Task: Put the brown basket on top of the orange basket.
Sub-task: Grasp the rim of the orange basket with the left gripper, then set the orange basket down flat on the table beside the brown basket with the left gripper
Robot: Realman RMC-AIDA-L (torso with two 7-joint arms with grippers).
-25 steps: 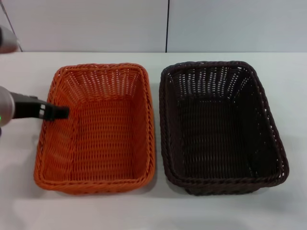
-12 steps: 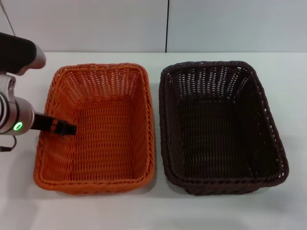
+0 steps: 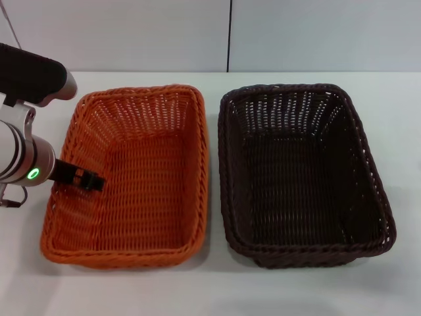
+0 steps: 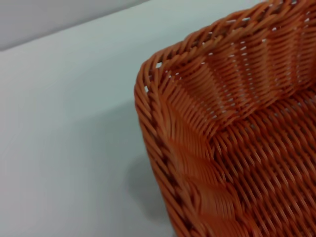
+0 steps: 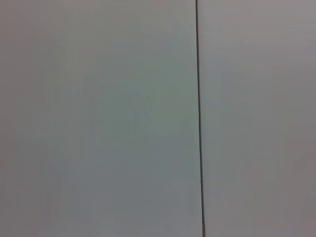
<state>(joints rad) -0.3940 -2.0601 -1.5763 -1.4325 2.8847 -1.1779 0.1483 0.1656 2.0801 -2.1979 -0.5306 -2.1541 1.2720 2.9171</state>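
The orange basket (image 3: 141,197) stands at the left of the white table, and the brown basket (image 3: 299,184) stands beside it at the right, a narrow gap between them. Both are empty. My left gripper (image 3: 80,178) is at the orange basket's left wall, with a black finger (image 3: 89,180) inside the rim, and it holds that wall. The basket's left side looks slightly raised. The left wrist view shows a corner of the orange basket (image 4: 232,148) close up. My right gripper is out of view; its wrist view shows only a wall.
The white table (image 3: 217,289) extends around both baskets. A grey wall with a dark vertical seam (image 3: 229,36) rises behind the table's far edge.
My left arm has come further into view and its gripper has slid nearer along the orange basket's left wall. The basket's left side has shifted left and lifted slightly. The brown basket has not moved.
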